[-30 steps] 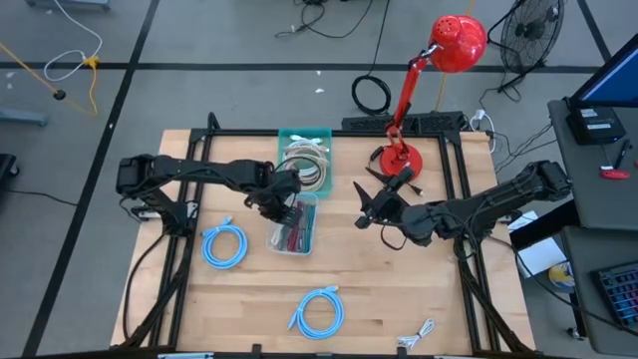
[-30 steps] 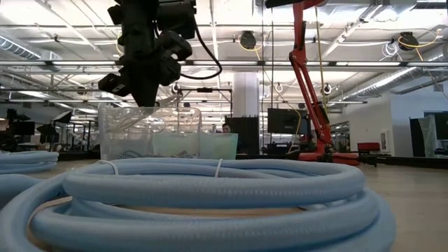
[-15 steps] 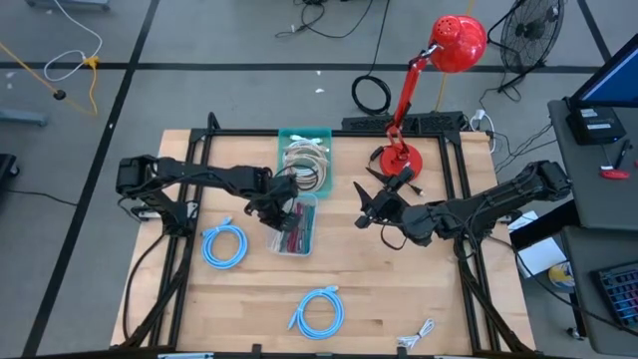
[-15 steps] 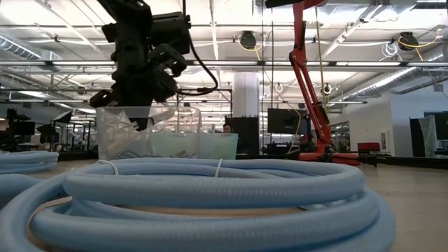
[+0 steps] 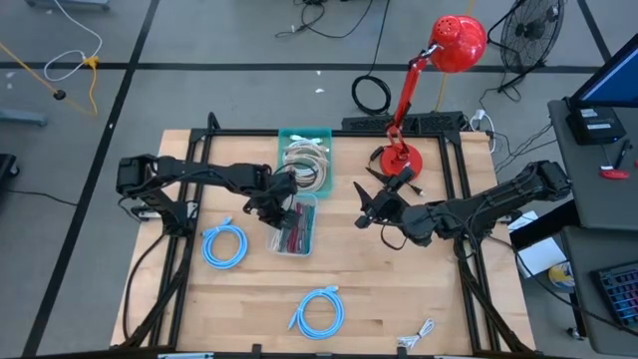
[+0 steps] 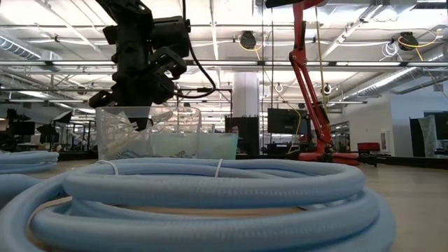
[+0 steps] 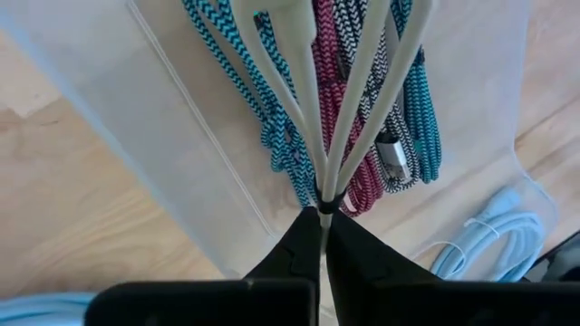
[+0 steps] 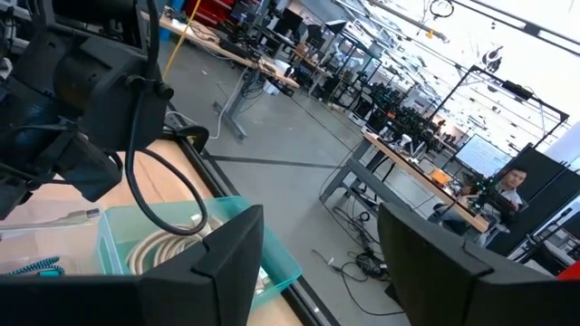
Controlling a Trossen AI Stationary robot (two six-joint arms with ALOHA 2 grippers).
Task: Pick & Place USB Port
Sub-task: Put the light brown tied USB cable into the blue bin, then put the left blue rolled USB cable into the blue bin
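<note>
The white USB cable bundle [image 7: 337, 100] hangs pinched in the left tool [image 7: 321, 220], whose tips are closed tight on the bundle's tie, right over the clear bin [image 5: 294, 225]. Down in that clear bin lie braided cables [image 7: 362, 136] in teal, magenta and black-and-white. Just behind it sits the teal bin [image 5: 305, 160], holding coils of pale cable. The right tool [image 5: 365, 207] waits to the side of the bins near the red lamp's base [image 5: 397, 160], its fingers spread wide with nothing between them. Loose light-blue cable coils [image 5: 224, 245] rest on the wooden tabletop [image 5: 399, 289] outside the bins.
</note>
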